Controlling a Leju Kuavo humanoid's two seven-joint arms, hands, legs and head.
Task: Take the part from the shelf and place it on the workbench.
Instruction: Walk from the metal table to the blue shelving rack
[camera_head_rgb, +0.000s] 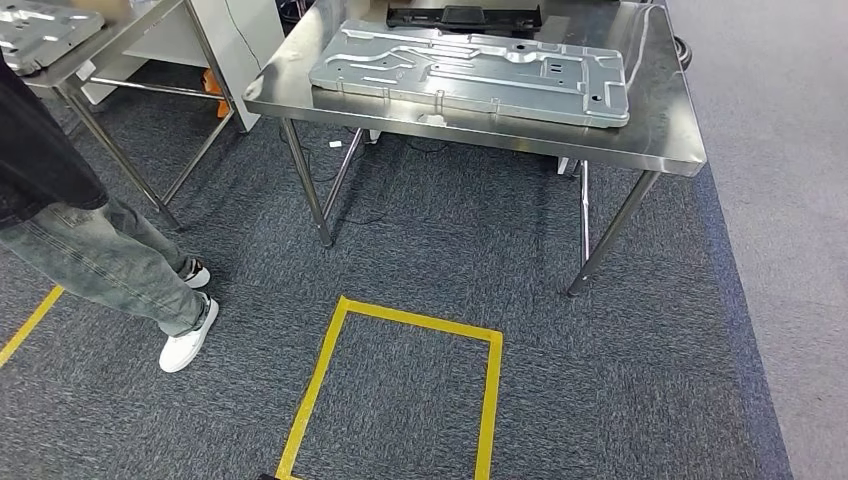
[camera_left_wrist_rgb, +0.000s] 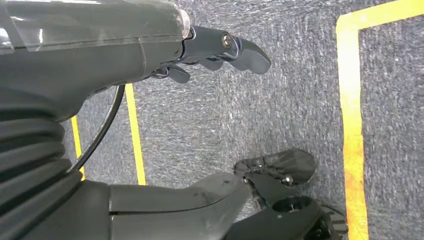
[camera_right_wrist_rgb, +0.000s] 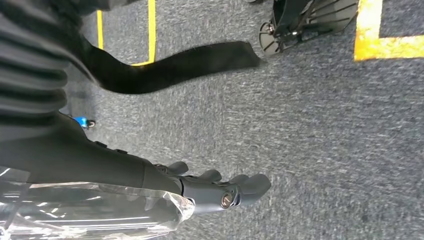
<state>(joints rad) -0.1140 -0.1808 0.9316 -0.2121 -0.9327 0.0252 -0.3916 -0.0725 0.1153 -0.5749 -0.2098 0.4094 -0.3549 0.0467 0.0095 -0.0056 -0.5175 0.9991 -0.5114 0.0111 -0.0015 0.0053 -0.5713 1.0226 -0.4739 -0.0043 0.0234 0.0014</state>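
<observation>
In the head view, the part (camera_head_rgb: 470, 72), a large flat sheet of grey stamped metal with ribs and small holes, lies flat on the steel workbench (camera_head_rgb: 660, 140). It sits at about 12 o'clock of the picture, its long side across the table and its near edge close to the front rim. The workbench stands on thin steel legs on the dark grey carpet (camera_head_rgb: 420, 240).

At 6 o'clock a square of yellow tape (camera_head_rgb: 400, 385) is stuck on the carpet, well apart from the table legs. At 9 o'clock a person (camera_head_rgb: 90, 250) in grey jeans and white shoes stands on the carpet. At 11 o'clock there is a second steel table (camera_head_rgb: 130, 35), and another grey metal sheet (camera_head_rgb: 40, 30) lies on it near the corner of the picture.

In the left wrist view, the left hand (camera_left_wrist_rgb: 225, 50) hangs over the carpet. Its dark fingers are stretched out loosely and it holds nothing. Yellow tape lines run on the carpet under it.

In the right wrist view, the right hand (camera_right_wrist_rgb: 220, 187) also hangs above the carpet, fingers a little apart and slightly curved, with nothing in them.
</observation>
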